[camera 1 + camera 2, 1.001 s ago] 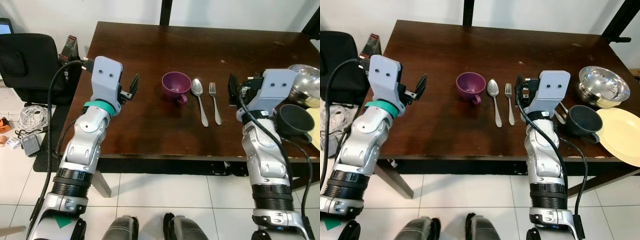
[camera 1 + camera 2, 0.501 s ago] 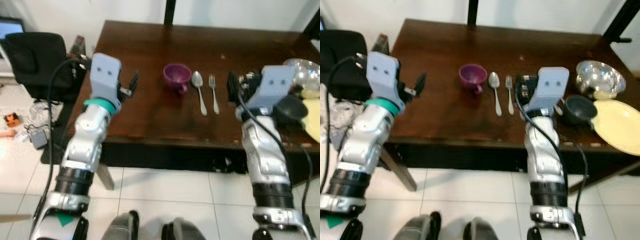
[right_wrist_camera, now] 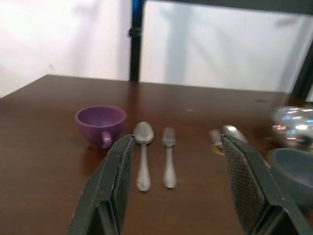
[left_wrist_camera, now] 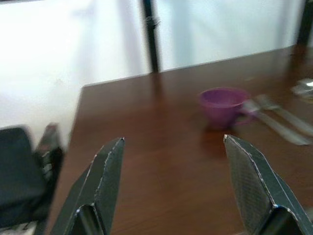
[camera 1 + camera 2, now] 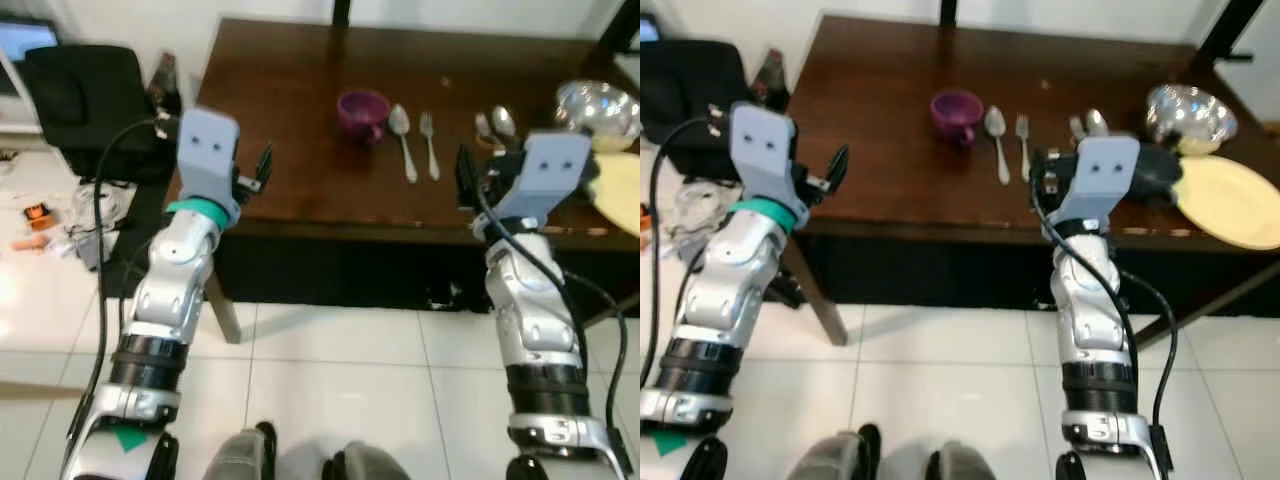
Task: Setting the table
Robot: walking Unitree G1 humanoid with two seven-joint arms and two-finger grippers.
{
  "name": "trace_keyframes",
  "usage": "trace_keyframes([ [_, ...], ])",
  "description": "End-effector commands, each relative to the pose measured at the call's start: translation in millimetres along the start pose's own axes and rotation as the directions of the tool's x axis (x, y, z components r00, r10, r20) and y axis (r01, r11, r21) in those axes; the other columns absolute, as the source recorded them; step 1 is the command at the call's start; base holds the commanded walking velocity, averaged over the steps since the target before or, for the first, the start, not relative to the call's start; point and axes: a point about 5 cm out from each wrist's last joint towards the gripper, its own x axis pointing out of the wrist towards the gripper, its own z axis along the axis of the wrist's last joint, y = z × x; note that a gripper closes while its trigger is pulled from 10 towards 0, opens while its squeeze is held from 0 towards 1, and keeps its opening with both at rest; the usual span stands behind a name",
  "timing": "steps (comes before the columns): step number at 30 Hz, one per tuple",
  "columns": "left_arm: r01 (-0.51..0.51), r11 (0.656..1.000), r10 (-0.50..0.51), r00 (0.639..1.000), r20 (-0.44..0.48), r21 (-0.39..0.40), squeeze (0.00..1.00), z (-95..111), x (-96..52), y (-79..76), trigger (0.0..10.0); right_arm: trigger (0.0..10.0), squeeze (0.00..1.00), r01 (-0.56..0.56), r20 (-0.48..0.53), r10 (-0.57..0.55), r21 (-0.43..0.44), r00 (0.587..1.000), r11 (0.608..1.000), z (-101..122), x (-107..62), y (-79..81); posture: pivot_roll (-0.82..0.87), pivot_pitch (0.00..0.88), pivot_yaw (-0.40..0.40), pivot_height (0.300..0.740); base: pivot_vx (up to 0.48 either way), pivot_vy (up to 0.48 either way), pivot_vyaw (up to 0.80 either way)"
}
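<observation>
A purple cup (image 5: 361,108) stands on the dark wooden table (image 5: 290,120), with a spoon (image 5: 402,135) and a fork (image 5: 429,140) lying side by side to its right. Farther right lie two more utensils (image 5: 495,122), then a steel bowl (image 5: 597,100), a dark cup (image 3: 293,169) and a yellow plate (image 5: 1230,187). My left gripper (image 5: 262,170) hovers open and empty by the table's front left edge. My right gripper (image 5: 465,182) hovers open and empty over the front edge, in line with the fork. Both point forward across the table.
A black chair (image 5: 80,100) stands left of the table, with cables (image 5: 90,215) and small items on the floor beside it. White tiled floor (image 5: 330,380) lies between me and the table. A black post (image 3: 136,39) rises behind the table.
The whole picture has shifted: the table now sits farther away and higher in view, with more floor showing. Both grippers stay open; the tableware has not moved.
</observation>
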Motion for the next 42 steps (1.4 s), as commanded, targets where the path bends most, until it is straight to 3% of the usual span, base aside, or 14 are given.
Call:
trace_keyframes([
  [1, 0.005, 1.000, -0.005, 1.000, -0.010, 0.007, 0.00, -3.3, -1.1, -0.3, 10.0, 10.0, 0.00, 0.015, 0.000, -0.015, 0.011, 1.000, 1.000, -0.9, -1.4, -2.8, 0.03, 0.000, -0.005, 0.740, -0.292, 0.000, 0.00],
  [36, 0.011, 1.000, -0.011, 1.000, -0.009, 0.013, 0.00, -2.4, -0.7, 0.8, 10.0, 10.0, 0.00, 0.033, 0.002, -0.033, 0.040, 0.999, 0.999, -1.4, -2.2, -4.4, 0.04, 0.001, 0.005, 0.740, -0.254, 0.000, 0.00],
  [42, 0.016, 1.000, -0.016, 1.000, -0.013, 0.007, 0.00, -2.5, -0.8, 0.0, 10.0, 10.0, 0.00, 0.053, -0.001, -0.053, 0.128, 0.999, 0.990, -0.3, -1.8, -7.1, 0.04, 0.002, 0.008, 0.740, 0.000, 0.000, 0.00],
])
